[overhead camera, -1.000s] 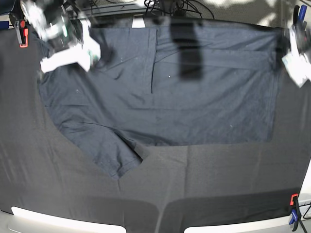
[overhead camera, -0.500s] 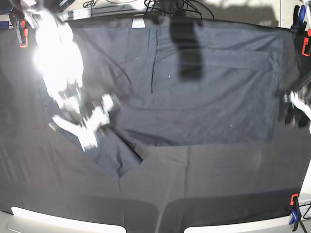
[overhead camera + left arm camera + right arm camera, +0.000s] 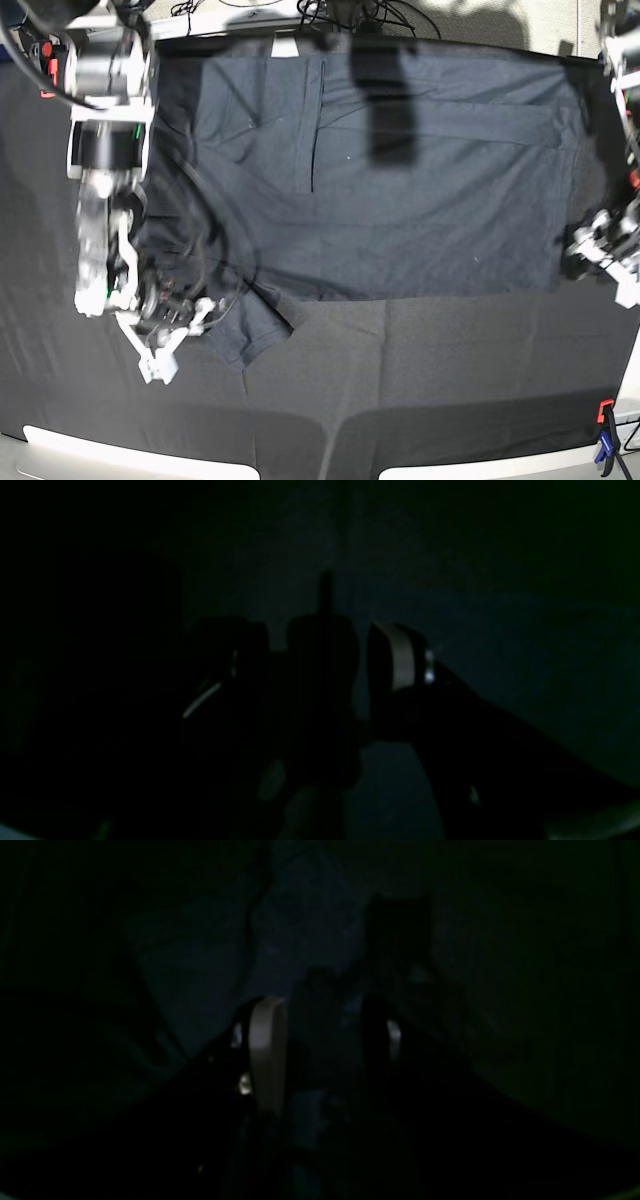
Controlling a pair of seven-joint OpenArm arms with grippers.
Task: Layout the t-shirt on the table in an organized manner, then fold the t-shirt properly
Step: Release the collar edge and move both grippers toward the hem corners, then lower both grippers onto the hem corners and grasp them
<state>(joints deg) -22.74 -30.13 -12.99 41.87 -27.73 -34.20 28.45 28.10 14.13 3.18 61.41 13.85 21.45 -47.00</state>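
Observation:
The dark grey t-shirt [image 3: 420, 200] lies spread over the far half of the table [image 3: 450, 380], its neck end toward the left and one sleeve [image 3: 250, 335] pointing toward me at the lower left. My right gripper [image 3: 165, 340] hangs low beside that sleeve's left edge. In the dim right wrist view its fingers [image 3: 267, 1050] stand apart over dark fabric, gripper [image 3: 325, 1045] open. My left gripper [image 3: 603, 250] is at the shirt's right edge. The left wrist view is very dark, with its fingers [image 3: 400, 655] apart and the gripper [image 3: 320, 665] open.
An orange clamp [image 3: 45, 62] holds the cloth at the far left corner, and a blue and orange clamp [image 3: 605, 440] at the near right. Cables [image 3: 340, 14] lie behind the far edge. Pale table edge strips [image 3: 130, 455] show along the near side.
The right arm swept from the far left corner down to the sleeve. The left arm dropped from the far right corner to the shirt's right edge. The shirt lies as before.

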